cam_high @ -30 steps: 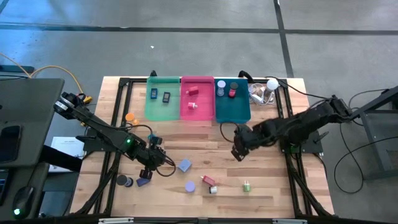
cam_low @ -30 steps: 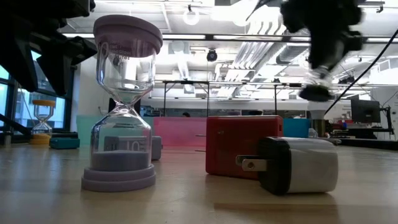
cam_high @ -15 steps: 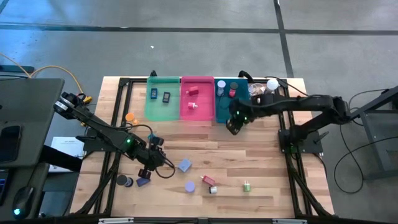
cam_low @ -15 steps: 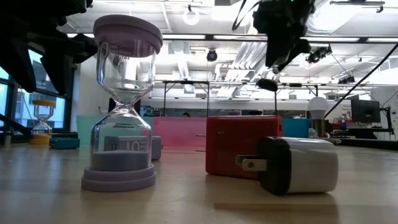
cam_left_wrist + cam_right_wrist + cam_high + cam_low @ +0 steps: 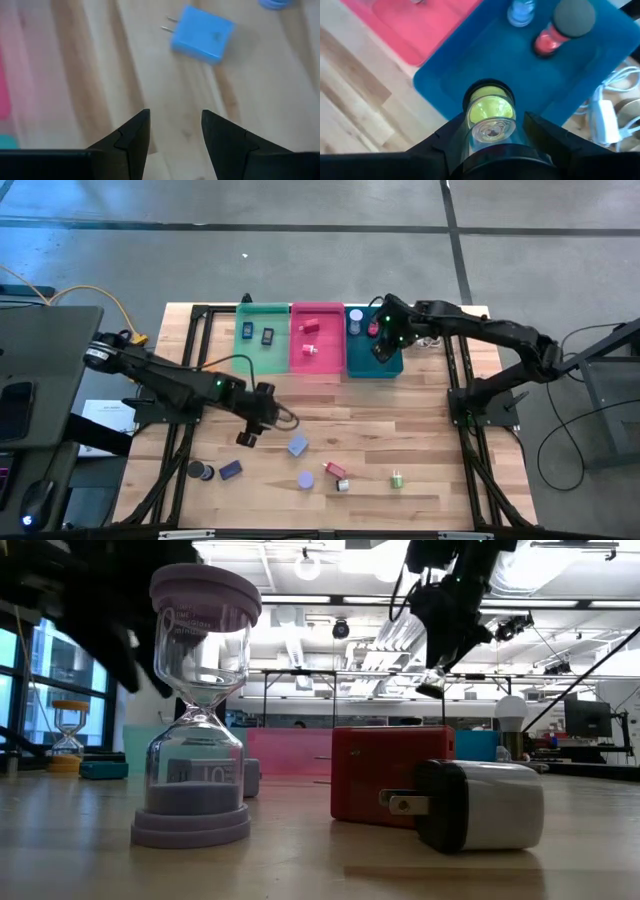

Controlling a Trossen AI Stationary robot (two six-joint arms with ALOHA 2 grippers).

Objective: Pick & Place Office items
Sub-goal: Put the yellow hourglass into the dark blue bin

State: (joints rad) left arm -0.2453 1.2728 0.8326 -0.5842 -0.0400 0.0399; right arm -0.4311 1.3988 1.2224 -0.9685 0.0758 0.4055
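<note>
My right gripper (image 5: 381, 346) hangs over the teal bin (image 5: 372, 366), shut on a small clear hourglass (image 5: 489, 112) with yellow-green sand. A red hourglass (image 5: 550, 41) and a blue item (image 5: 521, 12) lie in that bin. My left gripper (image 5: 175, 127) stands open over bare wood at the table's left middle (image 5: 249, 436), nothing between its fingers. A blue charger (image 5: 202, 34) lies flat on the table just beyond it. A lavender hourglass (image 5: 192, 710) stands upright, and a red charger (image 5: 390, 775) and a white charger (image 5: 480, 805) rest near the front edge. My right gripper pinches the hourglass between its two fingers, one on each side of the glass (image 5: 470, 131) at the end nearest the wrist. The fingers come from above, slanting down. The hourglass points down along them, its dark far cap (image 5: 489, 89) lifted clear above the teal bin's floor.
A green bin (image 5: 262, 365) and a pink bin (image 5: 317, 368) stand left of the teal one along the far edge. A white bulb (image 5: 438, 313) with cables sits at the far right. A dark roll (image 5: 203, 471), a dark-blue block (image 5: 231, 471) and a green item (image 5: 397, 478) lie near the front.
My right gripper has swung from the table's middle toward the far edge with the hourglass, ending over the teal bin. My left gripper has moved away from the dark-blue block, toward the far edge and a little right, still open.
</note>
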